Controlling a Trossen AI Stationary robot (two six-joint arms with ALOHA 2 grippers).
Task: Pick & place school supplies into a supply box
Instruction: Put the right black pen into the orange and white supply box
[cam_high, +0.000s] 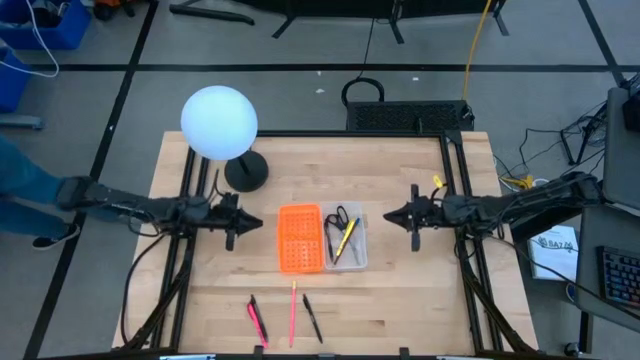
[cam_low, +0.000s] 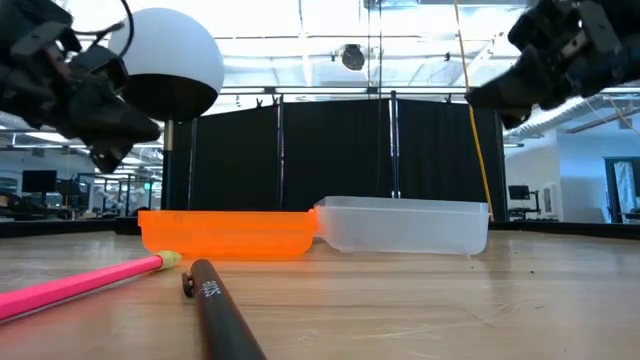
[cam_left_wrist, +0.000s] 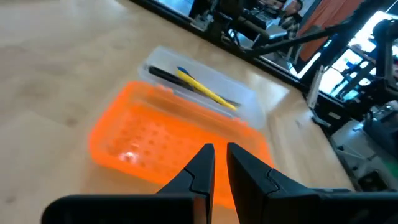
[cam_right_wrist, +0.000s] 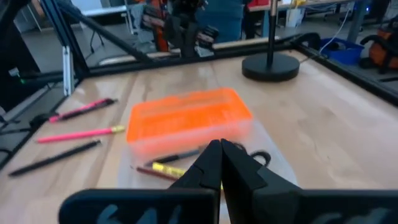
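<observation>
The supply box lies open at the table's middle, its orange perforated half (cam_high: 300, 238) joined to its clear half (cam_high: 346, 240). Black-handled scissors (cam_high: 338, 218) and a yellow pen (cam_high: 347, 238) lie in the clear half. A pink-red pen (cam_high: 257, 320), a pink pencil (cam_high: 293, 312) and a black pen (cam_high: 313, 318) lie flat on the wood near the front edge. My left gripper (cam_high: 258, 222) hovers left of the box, pointing at it, its fingers (cam_left_wrist: 220, 152) a narrow gap apart with nothing between them. My right gripper (cam_high: 388, 214) hovers right of the box, shut (cam_right_wrist: 219, 146) and empty.
A white globe lamp (cam_high: 219, 123) on a black round foot (cam_high: 246, 172) stands at the far left, behind my left arm. Bare wood lies between the box and the loose pens and along both sides. Black frame rails (cam_high: 455, 150) run along the table's edges.
</observation>
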